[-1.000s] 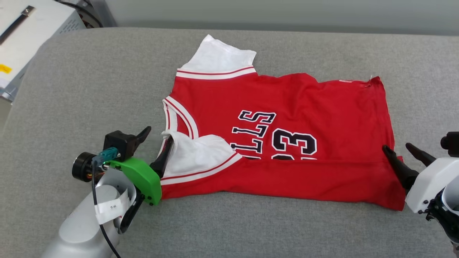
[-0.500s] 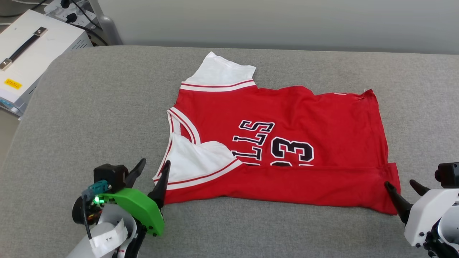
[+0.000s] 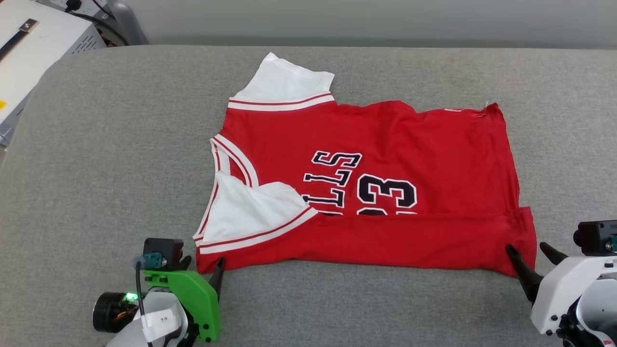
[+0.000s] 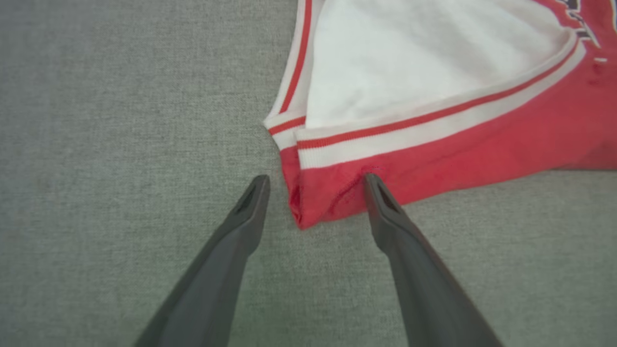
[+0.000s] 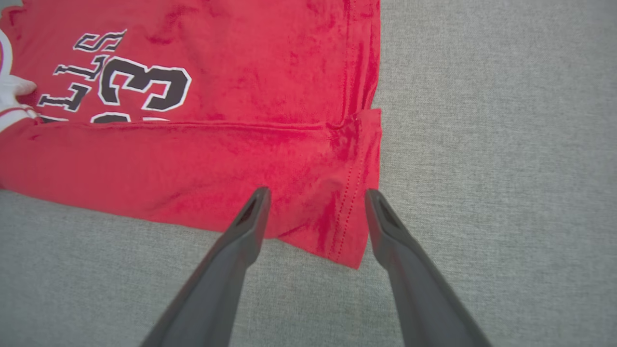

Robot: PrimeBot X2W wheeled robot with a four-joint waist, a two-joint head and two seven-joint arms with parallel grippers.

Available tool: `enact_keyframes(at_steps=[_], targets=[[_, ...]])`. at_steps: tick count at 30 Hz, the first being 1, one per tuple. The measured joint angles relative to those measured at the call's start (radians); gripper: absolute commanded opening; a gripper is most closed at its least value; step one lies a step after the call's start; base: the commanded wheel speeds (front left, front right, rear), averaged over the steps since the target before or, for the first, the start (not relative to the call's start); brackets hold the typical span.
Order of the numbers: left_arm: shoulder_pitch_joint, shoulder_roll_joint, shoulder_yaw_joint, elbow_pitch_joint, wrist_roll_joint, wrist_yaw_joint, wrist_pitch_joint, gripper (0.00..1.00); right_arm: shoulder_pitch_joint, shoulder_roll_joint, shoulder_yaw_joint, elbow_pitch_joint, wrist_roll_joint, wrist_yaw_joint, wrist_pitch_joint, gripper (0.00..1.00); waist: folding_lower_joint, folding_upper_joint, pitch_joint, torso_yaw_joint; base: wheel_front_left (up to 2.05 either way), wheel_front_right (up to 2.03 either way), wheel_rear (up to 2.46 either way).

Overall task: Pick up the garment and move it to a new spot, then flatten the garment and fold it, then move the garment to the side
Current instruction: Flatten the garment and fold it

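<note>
The garment (image 3: 366,183) lies flat on the grey padded surface (image 3: 111,144), long axis left to right, neck pointing left, hem right. Its near-left corner sits between the left fingers (image 3: 219,277), its near-right hem corner between the right fingers (image 3: 520,270) (both pairs spread wide, holding nothing).

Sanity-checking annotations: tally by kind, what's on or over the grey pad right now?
garment: 1
end effectors: 2, the left end effector and the right end effector, both open
Total: 3
</note>
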Motion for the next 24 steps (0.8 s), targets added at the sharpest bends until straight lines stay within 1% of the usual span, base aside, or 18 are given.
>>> enact_keyframes(at_steps=[2, 4, 10, 11, 12, 13, 16, 18, 22, 24], targets=[[-0.005, 0.0, -0.001, 0.012, 0.006, 0.023, 0.011, 1.0, 0.0, 0.0, 0.003, 0.0, -0.003, 0.0, 0.0, 1.0, 0.0, 0.0, 0.012, -0.005, 0.0, 0.0, 0.0], [-0.011, 0.002, -0.002, 0.024, 0.01, 0.034, 0.021, 1.0, -0.001, 0.0, 0.008, 0.001, -0.003, 0.0, 0.0, 1.0, 0.0, 0.0, 0.021, -0.01, 0.0, 0.0, 0.0], [-0.019, 0.003, 0.0, 0.049, 0.0, 0.038, 0.041, 1.0, -0.003, -0.001, 0.011, 0.002, -0.004, 0.0, -0.002, 1.0, 0.0, 0.0, 0.044, -0.026, 0.0, 0.0, 0.0], [-0.021, 0.003, -0.001, 0.05, -0.008, 0.035, 0.055, 0.83, -0.003, -0.002, 0.011, 0.004, -0.005, 0.0, -0.002, 1.0, 0.0, 0.0, 0.046, -0.028, 0.0, 0.0, 0.0], [-0.025, 0.005, -0.003, 0.049, -0.013, 0.027, 0.071, 0.22, -0.004, -0.002, 0.011, 0.005, -0.005, 0.0, -0.003, 1.0, 0.0, 0.0, 0.048, -0.029, 0.0, 0.0, 0.0], [-0.03, 0.006, -0.004, 0.048, -0.017, 0.02, 0.083, 0.0, -0.004, -0.003, 0.011, 0.007, -0.005, 0.0, -0.003, 1.0, 0.0, 0.0, 0.047, -0.029, 0.0, 0.0, 0.0], [-0.034, 0.003, -0.008, 0.043, -0.025, -0.003, 0.093, 0.0, -0.004, -0.005, 0.006, 0.014, -0.01, 0.0, -0.003, 1.0, 0.0, 0.0, 0.04, -0.025, 0.0, 0.0, 0.0], [-0.033, -0.006, -0.012, 0.036, -0.026, -0.01, 0.084, 0.0, -0.004, -0.01, 0.002, 0.016, -0.022, 0.0, -0.003, 1.0, 0.0, 0.0, 0.032, -0.02, 0.0, 0.0, 0.0], [-0.023, -0.01, -0.01, 0.008, -0.032, -0.012, 0.066, 0.0, -0.004, -0.009, -0.007, 0.026, -0.038, 0.0, -0.002, 1.0, 0.0, 0.0, 0.011, -0.008, 0.0, 0.0, 0.0], [-0.011, -0.012, -0.005, -0.021, -0.061, -0.012, 0.063, 0.0, -0.004, -0.007, -0.015, 0.037, -0.053, 0.0, 0.006, 1.0, 0.0, 0.0, 0.003, 0.001, 0.0, 0.0, 0.0]])
